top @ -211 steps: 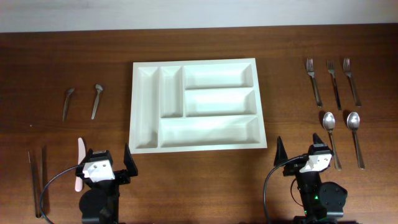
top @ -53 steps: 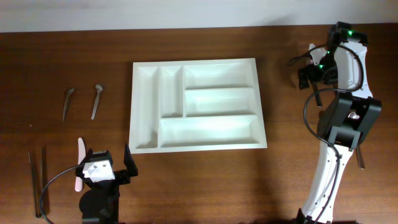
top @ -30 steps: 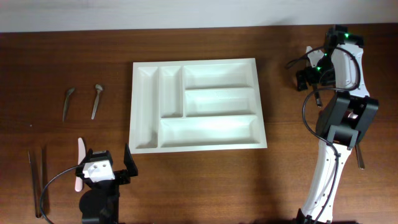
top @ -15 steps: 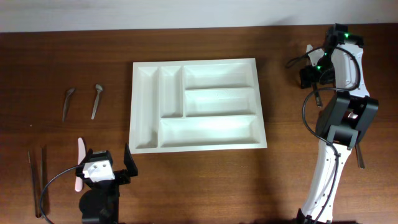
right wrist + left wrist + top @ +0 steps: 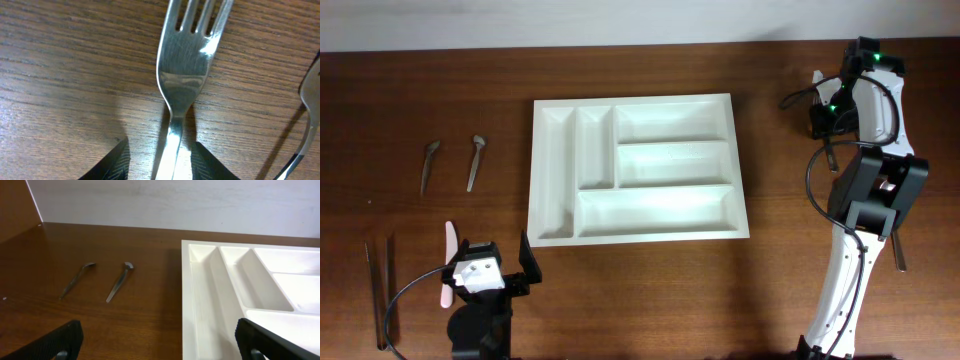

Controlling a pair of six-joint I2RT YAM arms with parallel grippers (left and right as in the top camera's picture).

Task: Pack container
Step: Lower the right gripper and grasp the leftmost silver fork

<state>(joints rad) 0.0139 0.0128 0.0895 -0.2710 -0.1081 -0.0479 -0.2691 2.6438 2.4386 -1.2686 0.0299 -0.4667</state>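
The container (image 5: pixel 635 100) is a large white tray with five compartments at mid-table; its left part (image 5: pixel 200 244) shows in the left wrist view. My right gripper (image 5: pixel 823 120) is down at the far right over a steel fork (image 5: pixel 185 65) that lies flat on the wood. Its fingers straddle the fork's handle with a narrow gap on each side, so the right gripper (image 5: pixel 161 160) is open and not gripping. The fork's handle (image 5: pixel 829 155) sticks out below it. My left gripper (image 5: pixel 492 257) rests at the front left, wide open (image 5: pixel 159 340) and holding nothing.
Two small spoons (image 5: pixel 430 165) (image 5: pixel 477 160) lie left of the tray. Two thin dark sticks (image 5: pixel 378 290) and a pink utensil (image 5: pixel 448 265) sit at the front left. Another fork (image 5: pixel 310 100) lies just right of the straddled one. The right arm hides the rest of the cutlery there.
The right gripper's jaws have narrowed from wide open to close around the fork's handle, with the arm almost still. The left arm has not moved.
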